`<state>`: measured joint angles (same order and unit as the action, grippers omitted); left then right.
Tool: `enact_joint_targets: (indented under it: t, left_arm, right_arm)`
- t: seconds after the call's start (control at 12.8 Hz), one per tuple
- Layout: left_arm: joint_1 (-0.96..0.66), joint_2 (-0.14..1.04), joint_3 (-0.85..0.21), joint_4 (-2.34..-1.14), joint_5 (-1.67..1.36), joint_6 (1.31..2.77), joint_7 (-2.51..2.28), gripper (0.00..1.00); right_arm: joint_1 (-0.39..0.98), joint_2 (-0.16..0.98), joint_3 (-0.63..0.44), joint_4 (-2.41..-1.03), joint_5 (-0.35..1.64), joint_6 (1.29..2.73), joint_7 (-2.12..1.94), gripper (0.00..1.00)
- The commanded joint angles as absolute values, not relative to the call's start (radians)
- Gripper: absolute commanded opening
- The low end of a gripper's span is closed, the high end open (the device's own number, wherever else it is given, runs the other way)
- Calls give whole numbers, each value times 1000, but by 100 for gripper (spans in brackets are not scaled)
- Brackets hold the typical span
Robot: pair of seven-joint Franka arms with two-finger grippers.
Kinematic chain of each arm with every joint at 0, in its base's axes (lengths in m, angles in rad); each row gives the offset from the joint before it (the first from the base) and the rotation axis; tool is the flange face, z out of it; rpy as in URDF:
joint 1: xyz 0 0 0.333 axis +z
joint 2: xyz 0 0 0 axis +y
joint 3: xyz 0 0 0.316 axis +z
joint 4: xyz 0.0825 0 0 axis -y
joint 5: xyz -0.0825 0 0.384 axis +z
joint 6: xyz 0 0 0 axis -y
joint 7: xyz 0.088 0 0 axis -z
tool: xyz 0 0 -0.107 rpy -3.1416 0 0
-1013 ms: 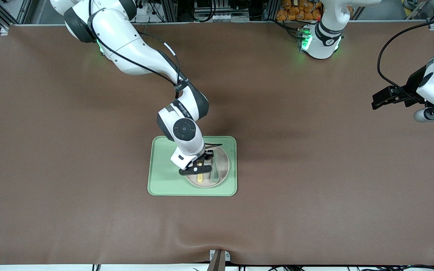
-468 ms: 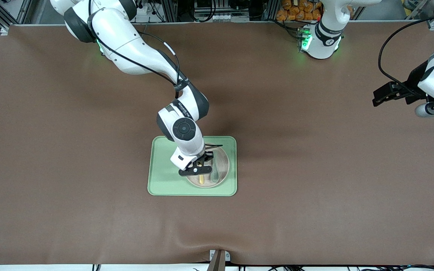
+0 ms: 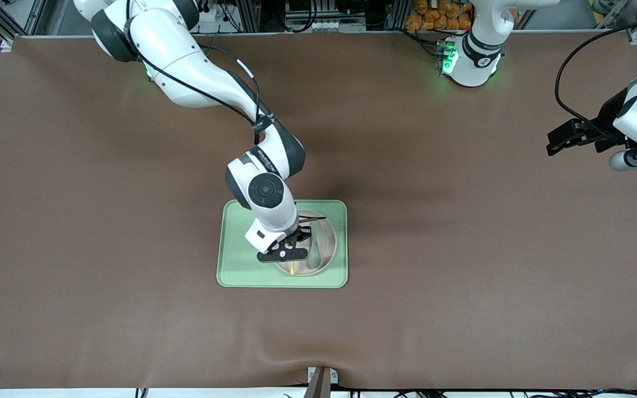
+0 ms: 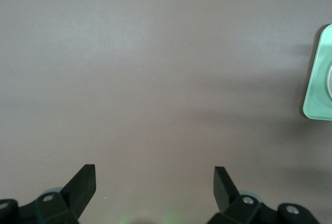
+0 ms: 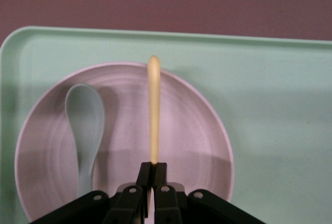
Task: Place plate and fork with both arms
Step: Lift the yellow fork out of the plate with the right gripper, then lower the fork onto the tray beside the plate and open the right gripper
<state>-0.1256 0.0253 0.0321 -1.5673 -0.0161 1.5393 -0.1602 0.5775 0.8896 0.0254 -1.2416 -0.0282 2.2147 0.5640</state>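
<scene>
The right claw (image 3: 291, 250) stood over the round, pale beige-pink plastic plate (image 3: 324, 255), its fingers pinching one end of the small pale-yellow plastic fork (image 5: 154, 110). The fork's free end pointed toward six o'clock as the front camera saw the plate, reaching about to the rim. The plate sat in the rectangular light-green plastic tray (image 3: 241, 249), toward its three o'clock end. A grey-green plastic spoon (image 5: 84, 125) lay in the plate just beside the fork.

The left claw (image 4: 154, 185) waited with fingers spread over the bare brown desk (image 3: 462, 276) at the left arm's end, well apart from the tray.

Judgement: the step was lifting the fork out. It would go best raised straight up, level, without brushing the spoon or dragging the plate.
</scene>
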Motion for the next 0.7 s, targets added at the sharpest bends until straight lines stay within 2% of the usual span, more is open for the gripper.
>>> enact_joint_targets:
  t: [0.0, 0.16, 0.31, 0.39, 0.62]
  left_arm:
    - [-120, -6, 23, -1597, 8, 1554, -144, 100]
    - [-123, -6, 23, -1597, 8, 1555, -144, 100]
    - [-129, -5, 23, -1597, 8, 1554, -144, 100]
    - [-129, -5, 23, -1597, 8, 1555, -144, 100]
    - [-129, -3, 21, -1598, 8, 1554, -144, 100]
  right_arm:
    - [537, 842, 37, -1246, -23, 2148, 574, 0]
    - [488, 798, 41, -1273, -21, 2074, 546, 0]
    - [450, 758, 49, -1348, -21, 2085, 490, 0]
    - [421, 730, 60, -1408, -21, 2112, 462, 0]
    - [300, 637, 153, -1653, -21, 2346, 416, 0]
